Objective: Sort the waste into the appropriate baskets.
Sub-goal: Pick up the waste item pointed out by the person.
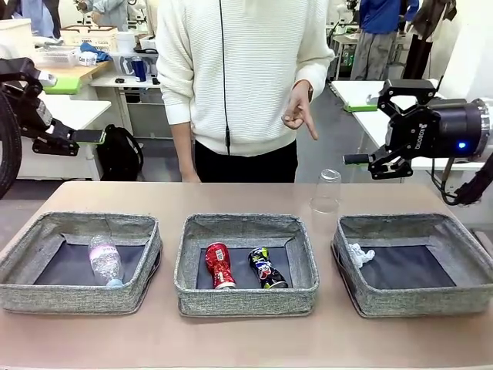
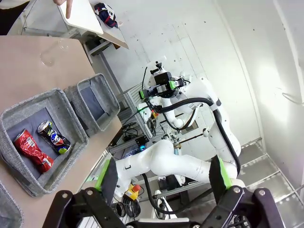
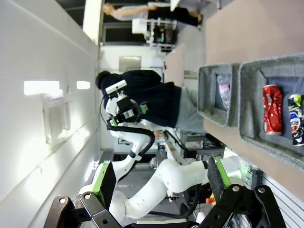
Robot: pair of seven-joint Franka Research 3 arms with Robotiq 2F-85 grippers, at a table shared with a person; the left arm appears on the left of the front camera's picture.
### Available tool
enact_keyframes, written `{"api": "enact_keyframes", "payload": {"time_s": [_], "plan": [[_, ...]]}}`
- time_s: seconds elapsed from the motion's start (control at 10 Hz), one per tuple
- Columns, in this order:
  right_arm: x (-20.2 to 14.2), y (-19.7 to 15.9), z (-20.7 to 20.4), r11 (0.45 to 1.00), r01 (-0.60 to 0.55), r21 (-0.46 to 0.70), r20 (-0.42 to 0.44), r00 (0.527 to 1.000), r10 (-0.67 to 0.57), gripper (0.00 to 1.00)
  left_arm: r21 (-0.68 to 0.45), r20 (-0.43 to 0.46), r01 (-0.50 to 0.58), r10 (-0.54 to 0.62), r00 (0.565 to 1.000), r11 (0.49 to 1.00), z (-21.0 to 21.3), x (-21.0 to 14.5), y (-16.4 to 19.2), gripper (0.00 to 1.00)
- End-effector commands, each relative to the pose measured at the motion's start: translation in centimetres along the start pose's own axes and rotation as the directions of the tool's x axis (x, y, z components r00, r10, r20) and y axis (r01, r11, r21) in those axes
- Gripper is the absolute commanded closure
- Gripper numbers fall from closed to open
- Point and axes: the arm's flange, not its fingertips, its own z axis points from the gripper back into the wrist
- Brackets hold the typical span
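Taking the middle basket (image 1: pixel 246 266) as our landmark, we find the red crushed can (image 1: pixel 219 265) and the dark multicoloured crushed can (image 1: pixel 266 269) lying side by side inside it, on its dark bottom. In the basket to its left (image 1: pixel 79 263) lies the clear plastic bottle (image 1: pixel 105 260), and in the basket to its right (image 1: pixel 414 264) the crumpled white paper ball (image 1: pixel 358 254) sits against the left wall.

Behind the middle basket and slightly to the right, the clear plastic cup (image 1: pixel 326 191) stands upside down on the bare table (image 1: pixel 231 196), outside every basket. We judge it the one piece left to sort; four items appear already placed.

Farther back, our right gripper (image 1: pixel 379 129) hangs above and beyond the right basket, jaws spread wide and holding nothing. Our left gripper (image 1: pixel 65 112) is raised beyond the left basket, also spread and empty. Past the middle basket, at the far table edge, the person's hand (image 1: pixel 299 112) points downward toward the cup's side.
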Motion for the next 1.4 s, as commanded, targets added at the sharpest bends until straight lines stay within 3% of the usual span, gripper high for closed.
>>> {"api": "enact_keyframes", "payload": {"time_s": [0.0,0.1,0.2,0.3,0.4,0.5,0.6,0.7,0.8,0.9,1.0,1.1,1.2,1.3], "plan": [[0.1,0.3,0.0,1.000,0.009,0.002,-0.005,1.000,-0.009,0.00,-0.018,0.008,0.019,-0.019,1.000,1.000,-0.2,-0.1,0.1,0.00],[0.0,0.0,0.0,1.000,0.000,0.000,0.000,1.000,0.000,0.00,-0.018,0.008,0.019,-0.019,1.000,1.000,-0.2,-0.1,0.1,0.00],[1.6,0.1,0.8,0.983,-0.170,-0.072,0.047,0.984,0.174,0.00,-0.018,0.008,0.019,-0.019,1.000,1.000,-0.2,-0.1,0.1,0.00],[2.4,0.5,1.4,0.910,-0.415,0.019,-0.087,0.906,0.415,0.00,-0.018,0.008,0.019,-0.019,1.000,1.000,-0.2,-0.1,0.1,0.00],[2.2,0.8,1.9,0.717,-0.684,0.137,-0.273,0.670,0.691,0.00,-0.018,0.008,0.019,-0.019,1.000,1.000,-0.2,-0.1,0.1,0.00],[1.8,0.8,3.4,0.478,-0.863,0.161,-0.330,0.409,0.851,0.00,-0.018,0.008,0.019,-0.019,1.000,1.000,-0.2,-0.1,0.1,0.00],[0.2,1.2,6.0,0.241,-0.914,0.325,-0.388,0.104,0.916,0.00,-0.018,0.008,0.019,-0.019,1.000,1.000,-0.2,-0.1,0.1,0.00],[-1.5,1.4,8.5,0.115,-0.857,0.502,-0.448,-0.145,0.882,0.00,-0.018,0.008,0.019,-0.019,1.000,1.000,-0.2,-0.1,0.1,0.00],[-3.6,1.2,11.0,-0.009,-0.718,0.696,-0.439,-0.436,0.785,0.00,-0.018,0.008,0.019,-0.019,1.000,1.000,-0.2,-0.1,0.1,0.00],[-5.5,1.3,12.5,-0.064,-0.748,0.661,-0.491,-0.495,0.717,0.00,-0.018,0.008,0.019,-0.019,1.000,1.000,-0.2,-0.1,0.1,0.00],[-7.3,1.6,12.5,0.011,-0.913,0.408,-0.691,-0.300,0.658,0.00,-0.018,0.008,0.019,-0.019,1.000,1.000,-0.2,-0.1,0.1,0.00],[-8.1,2.7,11.7,0.103,-0.993,-0.066,-0.718,0.119,0.686,0.00,-0.018,0.008,0.019,-0.019,1.000,1.000,-0.2,-0.1,0.1,0.00],[-7.5,3.6,10.6,0.175,-0.774,-0.609,-0.482,0.536,0.694,0.00,-0.018,0.008,0.019,-0.019,1.000,1.000,-0.2,-0.1,0.1,0.00],[-7.2,2.5,13.0,0.469,-0.875,0.119,-0.755,0.227,0.615,0.00,-0.018,0.008,0.019,-0.019,1.000,1.000,-0.2,-0.1,0.1,0.00]]}}
